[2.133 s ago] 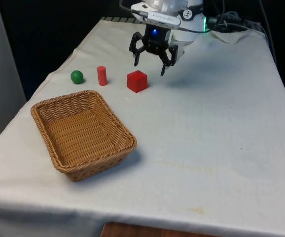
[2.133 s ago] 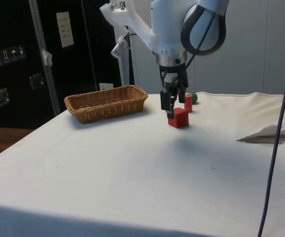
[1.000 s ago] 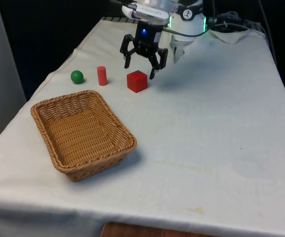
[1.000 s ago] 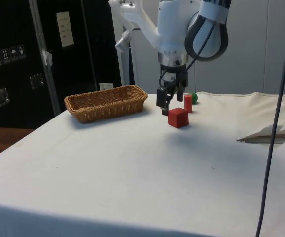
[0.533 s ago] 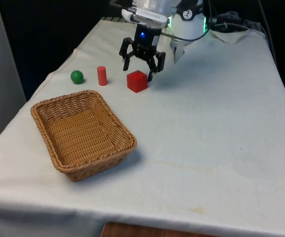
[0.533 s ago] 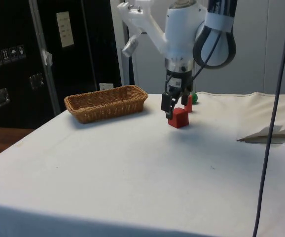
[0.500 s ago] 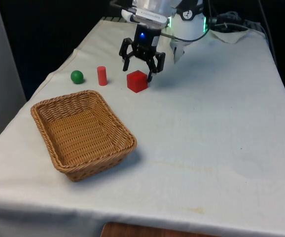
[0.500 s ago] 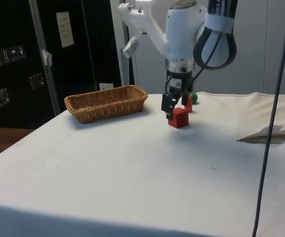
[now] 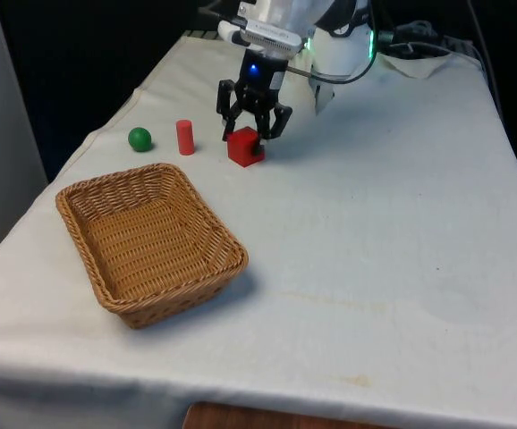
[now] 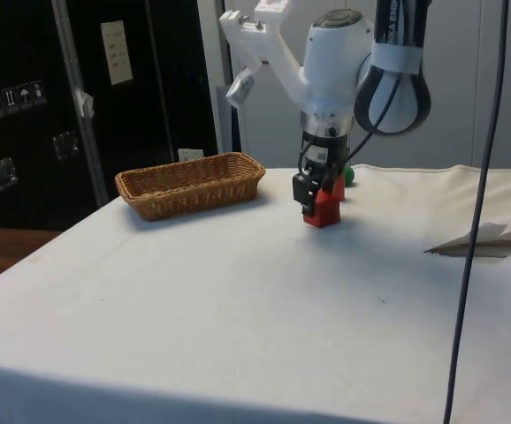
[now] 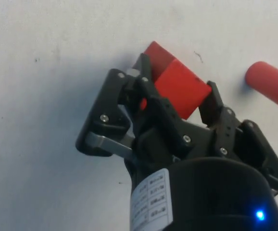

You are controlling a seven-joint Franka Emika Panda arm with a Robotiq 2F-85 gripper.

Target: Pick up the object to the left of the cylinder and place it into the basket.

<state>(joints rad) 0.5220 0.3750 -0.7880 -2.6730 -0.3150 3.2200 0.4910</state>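
The red cube (image 9: 244, 150) sits on the table (image 9: 402, 223) in the upper middle of the front view, just right of the cylinder (image 9: 185, 137), and the tool (image 9: 252, 134) is down over it. By its looks it is a small, rigid, light block with flat, smooth painted sides, so a squeeze across two opposite faces, low enough to catch their middle, should hold it; a grip across the corners would likely let it twist. Going left to right in the front view: the wicker basket (image 9: 88, 192) at lower left, the green ball (image 9: 139, 138) at upper left, then the cylinder, then the cube under the tool. The side view puts the cube (image 10: 326, 210) flat on the cloth, not lifted, with the tool (image 10: 313, 199) in front of it. The wrist view adds what the others hide: the tool (image 11: 177, 79) is closed on the cube (image 11: 177, 84), its fingers (image 11: 144, 65) pressing opposite faces, with the cylinder (image 11: 271, 86) clear of them at the frame's right edge.
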